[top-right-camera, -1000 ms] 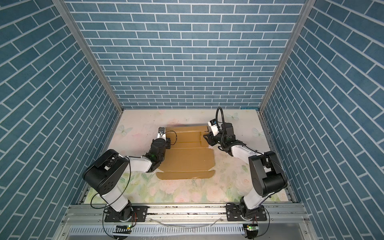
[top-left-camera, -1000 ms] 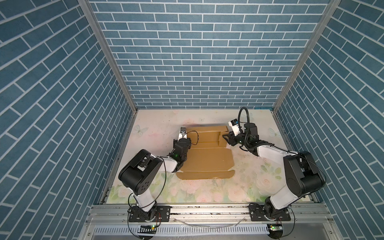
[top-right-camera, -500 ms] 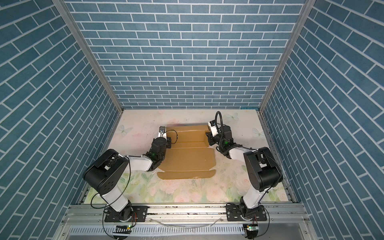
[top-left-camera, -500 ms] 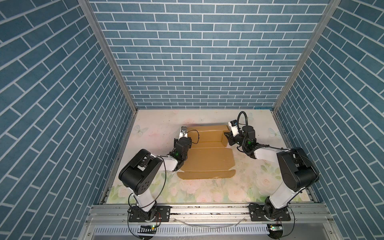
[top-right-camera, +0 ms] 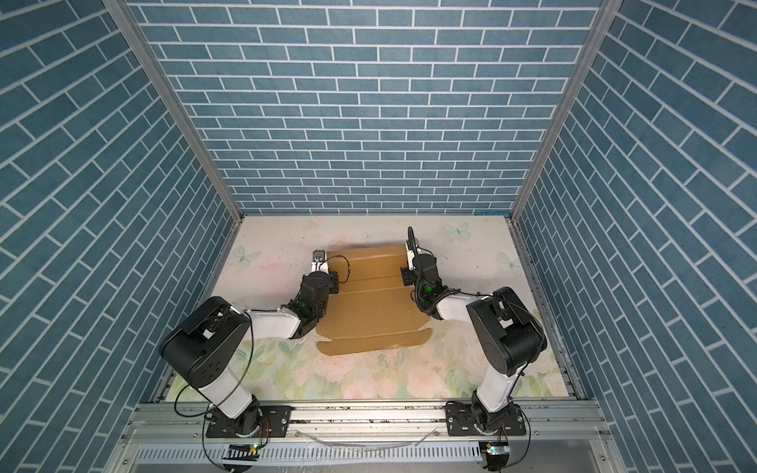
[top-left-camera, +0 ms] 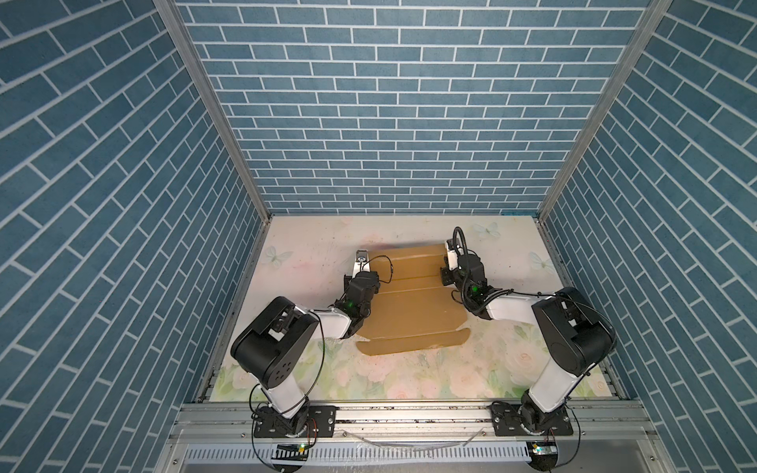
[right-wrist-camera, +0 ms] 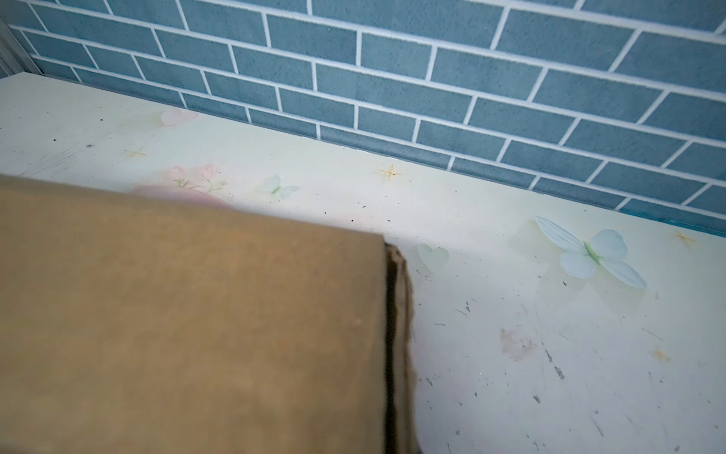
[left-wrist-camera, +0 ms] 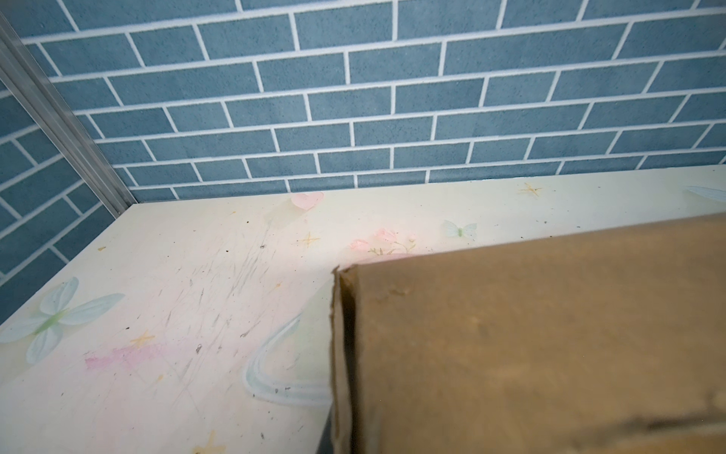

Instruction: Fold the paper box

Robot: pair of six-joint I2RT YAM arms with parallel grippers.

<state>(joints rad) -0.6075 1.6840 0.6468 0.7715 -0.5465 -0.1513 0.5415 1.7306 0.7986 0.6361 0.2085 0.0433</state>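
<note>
**K:** Right arm has tucked in over the last second. The right gripper (top-left-camera: pixel 447 268) now sits tight against the right edge of the paper box (top-left-camera: pixel 409 313), and its jaws have gone from apart to together. The left gripper (top-left-camera: pixel 366 270) hasn't budged.

**M:** Box position?

**K:** Centre of frame in both top views, on the floral table (top-left-camera: pixel 311 245), directly between the two grippers. A narrow flap with rounded corners lies flat toward the bottom of the frame. The main panel is above it, and further creased panels run toward the brick wall (top-left-camera: pixel 401 123).

**M:** Left claw?

**K:** Closed too, at the box's left edge, in the upper part of the cardboard. Both grippers sit about level with each other across the box.

**M:** Is either one pinching cardboard?

**K:** Can't tell. The fingers are hidden under the wrists in both top views, and neither wrist view shows them.

**M:** What do the wrist views give?

**K:** Left wrist: a box panel (left-wrist-camera: pixel 530 334) close up, with a rough standing edge and scuffed table beyond it. Right wrist: the opposite corner (right-wrist-camera: pixel 196 314), with a doubled edge and a dark gap along it, then table and wall beyond.
</note>
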